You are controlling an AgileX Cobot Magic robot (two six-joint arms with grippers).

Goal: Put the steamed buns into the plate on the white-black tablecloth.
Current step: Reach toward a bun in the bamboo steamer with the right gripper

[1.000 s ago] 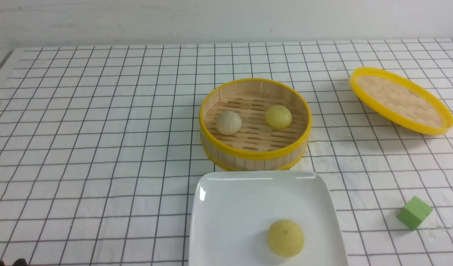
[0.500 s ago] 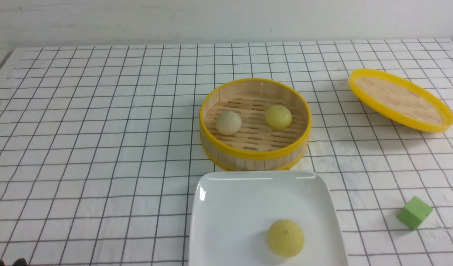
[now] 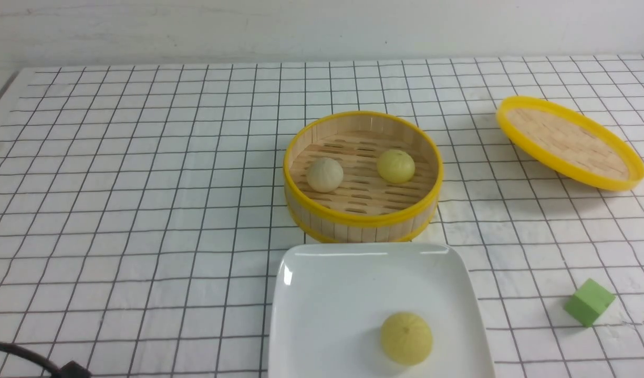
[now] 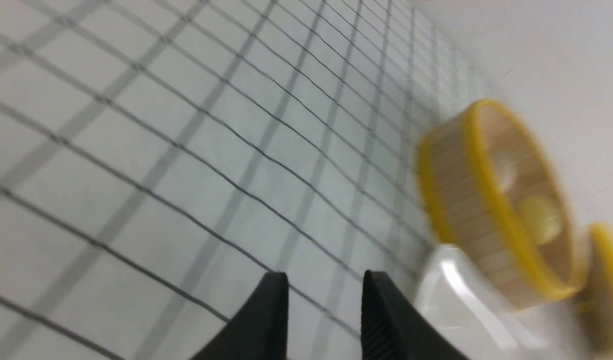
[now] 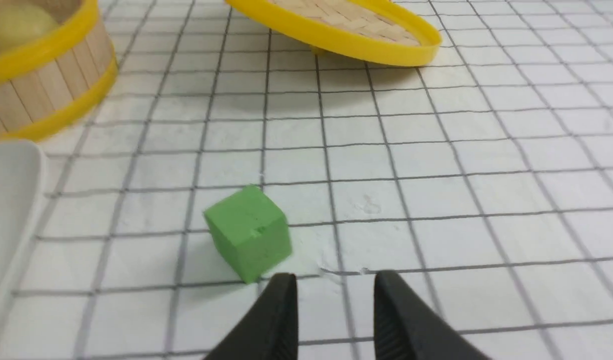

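One yellow bun [image 3: 406,338] lay on the plate [image 3: 311,294] at the middle of the desk's near edge. The beige bun [image 3: 324,175] and a second yellow bun [image 3: 395,166] sat in the steamer basket [image 3: 353,223] just behind it, on the white-black tablecloth [image 3: 143,210]. The left hand [image 4: 324,276], fingers parted a little and empty, hung by the near-left corner, facing the basket. The right hand [image 5: 334,276], likewise slightly parted and empty, hovered beside the green cube [image 3: 589,302] near the near-right corner. The beige bun, on the basket's left side, probably suited the left hand.
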